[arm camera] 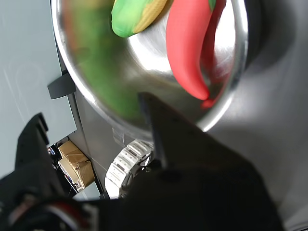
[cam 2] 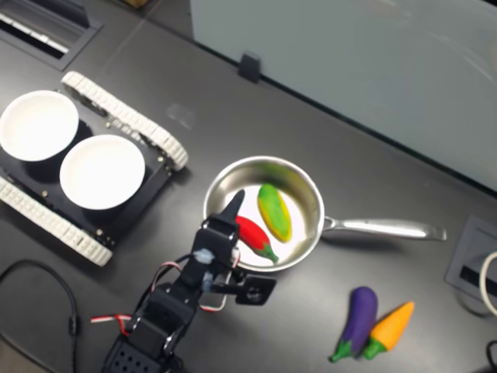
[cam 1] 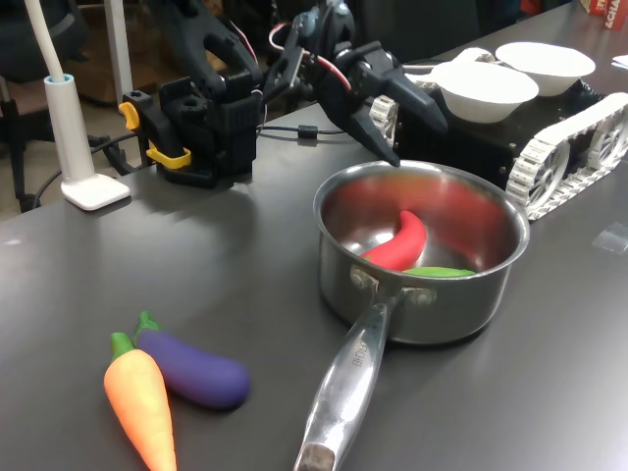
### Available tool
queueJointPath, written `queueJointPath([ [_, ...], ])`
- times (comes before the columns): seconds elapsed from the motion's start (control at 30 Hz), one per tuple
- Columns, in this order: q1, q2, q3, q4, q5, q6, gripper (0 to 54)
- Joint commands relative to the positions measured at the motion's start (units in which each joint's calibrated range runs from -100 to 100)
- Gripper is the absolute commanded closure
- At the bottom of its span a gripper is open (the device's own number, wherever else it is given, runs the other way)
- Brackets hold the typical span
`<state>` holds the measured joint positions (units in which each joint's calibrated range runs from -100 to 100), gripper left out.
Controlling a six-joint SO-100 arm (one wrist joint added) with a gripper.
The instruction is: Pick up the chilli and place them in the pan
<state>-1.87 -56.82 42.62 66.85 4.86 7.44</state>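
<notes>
Dark grey tabletop (cam 1: 196, 285) is seen under everything, with the pan (cam 1: 339, 211) taken as the landmark. Inside the pan, the chilli (cam 1: 402, 243) is found lying on the floor against the wall, and a green-and-yellow toy (cam 2: 274, 211) is lodged beside it. The gripper (cam 1: 397, 128) is held just above the pan's rim on the side away from its handle (cam 1: 343, 392), with its jaws spread apart and nothing held between them.

The placing looks done, so the risk is judged to lie in the retreat. If the arm is drawn back low, the rim could be clipped by the lower finger and the pan nudged or tipped. The tracked vehicle (cam 1: 574, 147) carrying white bowls (cam 1: 486, 90) sits just beyond the pan and could be knocked by a wide swing. The eggplant (cam 1: 191, 368) and carrot (cam 1: 142, 402), near the handle's end, are well clear.
</notes>
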Motion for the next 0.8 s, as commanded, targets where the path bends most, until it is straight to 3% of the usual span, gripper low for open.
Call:
queueJointPath([
  [0.0,1.9,-5.8,-9.0,2.4,-0.8,0.6,24.1],
  [0.1,3.9,-8.9,-9.1,3.2,-2.1,-0.2,26.6],
  [0.23,8.9,-11.7,-8.9,4.8,-2.6,-5.7,31.5],
  [0.3,8.3,-14.1,-8.0,5.6,-2.7,-5.8,34.2],
  [0.47,5.9,-20.7,-6.3,9.3,-3.3,-5.8,47.0],
  [0.77,5.4,-29.6,-2.6,15.2,-2.1,-5.8,53.2],
])
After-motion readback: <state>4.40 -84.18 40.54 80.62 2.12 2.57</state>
